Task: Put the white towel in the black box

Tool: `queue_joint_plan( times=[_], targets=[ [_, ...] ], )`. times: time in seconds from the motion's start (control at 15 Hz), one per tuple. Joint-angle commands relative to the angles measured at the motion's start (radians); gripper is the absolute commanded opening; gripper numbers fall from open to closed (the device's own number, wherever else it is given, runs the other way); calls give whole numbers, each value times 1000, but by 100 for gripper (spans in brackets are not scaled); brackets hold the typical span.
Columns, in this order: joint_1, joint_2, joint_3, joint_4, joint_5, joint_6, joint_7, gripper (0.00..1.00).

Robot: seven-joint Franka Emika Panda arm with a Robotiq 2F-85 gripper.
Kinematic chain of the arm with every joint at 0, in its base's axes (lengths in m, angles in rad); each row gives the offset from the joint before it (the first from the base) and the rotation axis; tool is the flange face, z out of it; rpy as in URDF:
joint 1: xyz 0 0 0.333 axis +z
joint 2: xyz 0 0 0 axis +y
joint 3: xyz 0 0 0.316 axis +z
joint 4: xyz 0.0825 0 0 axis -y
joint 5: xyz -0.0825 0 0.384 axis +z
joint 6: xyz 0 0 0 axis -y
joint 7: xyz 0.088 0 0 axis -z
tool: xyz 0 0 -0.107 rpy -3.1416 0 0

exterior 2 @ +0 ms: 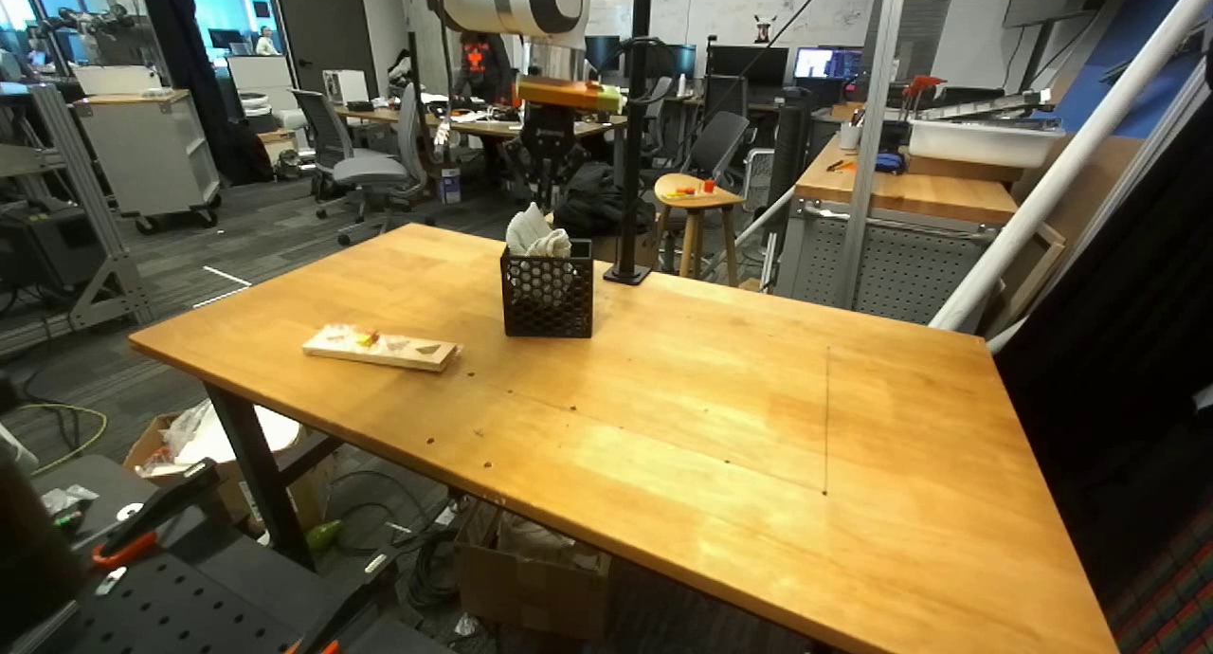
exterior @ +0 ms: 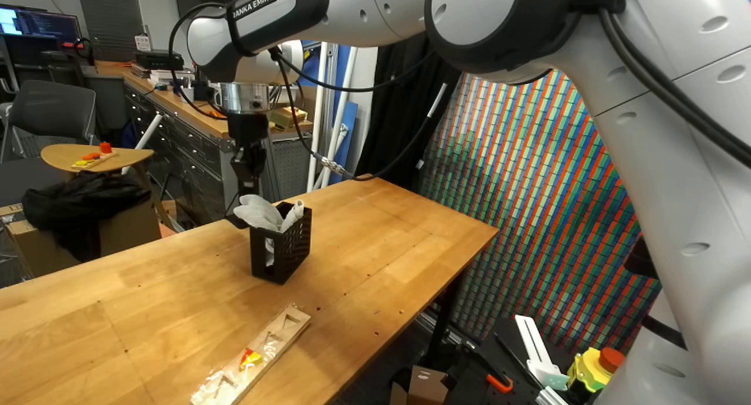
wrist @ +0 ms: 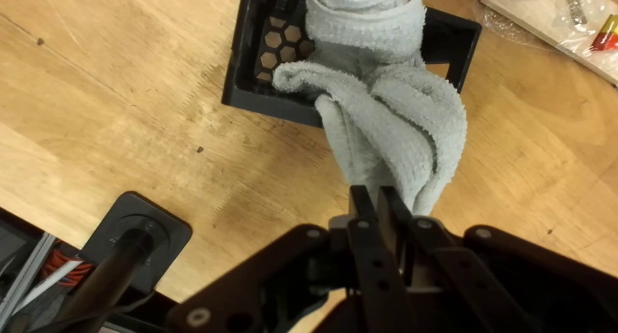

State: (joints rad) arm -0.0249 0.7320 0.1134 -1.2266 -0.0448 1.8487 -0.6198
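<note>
While the white and black robot arm (exterior: pixel 375 14) reaches over from above, its black two-fingered tool (wrist: pixel 377 193) is slightly open just at the gathered end of a white towel (wrist: pixel 386 111) of thick, nubbly cloth. Part of the towel sits rolled and folded inside an open-topped black box (exterior 2: pixel 548 317); the rest slumps over the rim toward the tool like a soft ear. The box stands upright, its wall pierced by a honeycomb of hexagons, and in an exterior view I glimpse pale cloth through an opening in its side. Beneath it spreads a smooth, honey-brown wooden surface (exterior 2: pixel 682 370) dotted with small dark holes. Near the box lies a flat, pale wooden strip (exterior: pixel 273 341) in crinkly, shiny clear wrap, with triangular hollows and a little red and yellow piece (exterior: pixel 250 359). Beside the box rises a slim black pole (exterior 2: pixel 633 180) on a square black plate (wrist: pixel 166 234)
</note>
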Motion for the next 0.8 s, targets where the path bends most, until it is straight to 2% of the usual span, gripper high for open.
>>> queue_joint_plan(
  times=[0.0,0.73],
  targets=[
    [-6,-27,2,-35,11,2,12,13],
    [-46,-137,-4,-258,45,55,62,13]
  ],
)
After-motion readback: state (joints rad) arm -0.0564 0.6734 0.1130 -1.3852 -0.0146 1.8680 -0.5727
